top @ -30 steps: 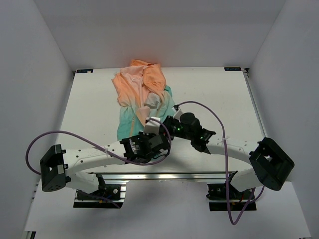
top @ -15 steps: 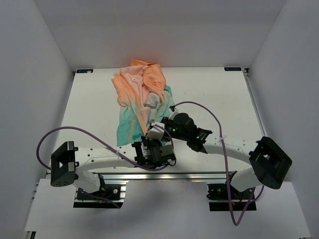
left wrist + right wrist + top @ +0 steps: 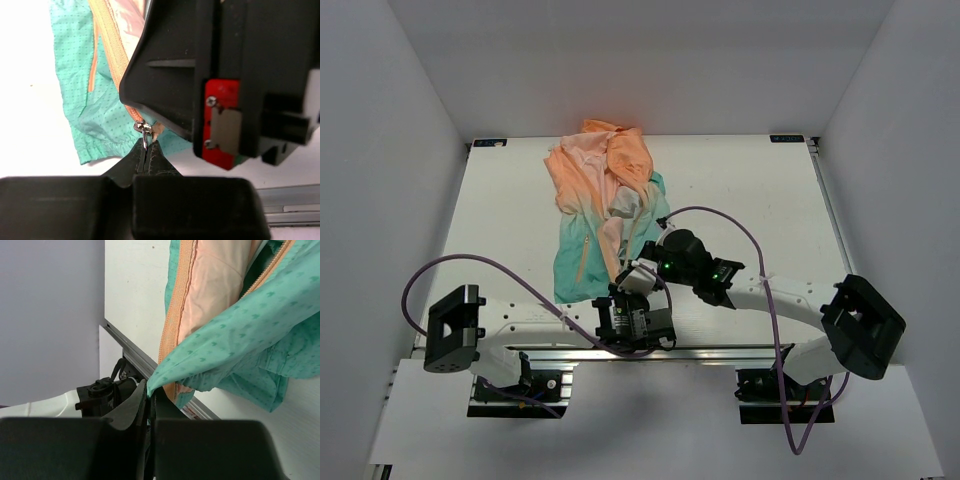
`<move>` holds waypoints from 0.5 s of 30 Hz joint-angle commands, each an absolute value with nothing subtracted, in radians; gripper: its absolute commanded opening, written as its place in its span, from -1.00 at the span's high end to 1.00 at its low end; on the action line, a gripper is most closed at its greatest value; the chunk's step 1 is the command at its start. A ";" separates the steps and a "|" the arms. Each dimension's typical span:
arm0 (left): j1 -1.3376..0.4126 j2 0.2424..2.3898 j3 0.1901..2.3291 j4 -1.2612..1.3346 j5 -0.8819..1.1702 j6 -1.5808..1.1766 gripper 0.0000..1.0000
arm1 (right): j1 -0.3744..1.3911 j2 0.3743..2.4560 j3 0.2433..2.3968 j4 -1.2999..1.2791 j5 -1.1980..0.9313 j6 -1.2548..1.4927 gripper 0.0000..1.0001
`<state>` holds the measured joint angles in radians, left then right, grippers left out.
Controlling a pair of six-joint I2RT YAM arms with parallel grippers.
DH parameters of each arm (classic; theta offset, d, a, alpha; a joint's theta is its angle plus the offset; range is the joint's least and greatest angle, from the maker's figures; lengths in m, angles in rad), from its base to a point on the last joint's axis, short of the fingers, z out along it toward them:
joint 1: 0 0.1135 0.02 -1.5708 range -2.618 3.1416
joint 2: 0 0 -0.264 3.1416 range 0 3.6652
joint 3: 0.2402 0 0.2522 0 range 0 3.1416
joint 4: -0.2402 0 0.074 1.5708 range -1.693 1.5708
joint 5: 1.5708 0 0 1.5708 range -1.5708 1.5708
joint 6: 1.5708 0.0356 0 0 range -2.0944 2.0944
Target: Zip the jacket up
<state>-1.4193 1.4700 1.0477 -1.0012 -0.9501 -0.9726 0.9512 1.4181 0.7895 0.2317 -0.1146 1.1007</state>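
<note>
The jacket point(image 3: 600, 205) lies crumpled on the table, orange at the far end and teal toward me. In the left wrist view my left gripper point(image 3: 146, 145) is shut on the small silver zipper pull point(image 3: 142, 128) at the bottom of the orange zipper point(image 3: 111, 50), beside the teal hem point(image 3: 95, 115). My right gripper point(image 3: 150, 390) is shut on a corner of the teal hem point(image 3: 235, 345) and holds it lifted, with the orange zipper tape point(image 3: 176, 315) hanging beside it. From above, the left gripper point(image 3: 625, 285) and the right gripper point(image 3: 643, 268) sit close together at the hem.
The right gripper's black housing point(image 3: 225, 70) fills the left wrist view just right of the zipper. The aluminium rail point(image 3: 720, 353) runs along the table's near edge. White walls close the table point(image 3: 750, 190) on the left, right and far sides. Purple cables point(image 3: 720, 212) loop over both arms.
The left arm has pulled back toward the near edge, drawing the zipper end and hem with it. The right gripper followed slightly nearer. Both stayed shut.
</note>
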 commanded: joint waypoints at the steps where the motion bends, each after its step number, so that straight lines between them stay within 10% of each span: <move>1: -1.499 1.410 1.029 -0.853 -0.818 -0.982 1.00 | 0.910 1.398 0.858 0.368 0.083 1.054 1.00; 12: -1.499 1.310 1.006 -0.876 -0.859 -1.028 1.00 | 0.900 1.345 0.836 0.242 -0.038 0.971 1.00; 15: -1.499 1.227 0.968 -0.783 -0.861 -0.939 1.00 | 0.902 1.302 0.804 0.229 -0.064 0.931 0.53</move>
<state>-1.4551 1.3468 0.9825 -0.9009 -0.9195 -0.9775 0.9436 1.3540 0.7906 0.1516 -0.1596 0.9993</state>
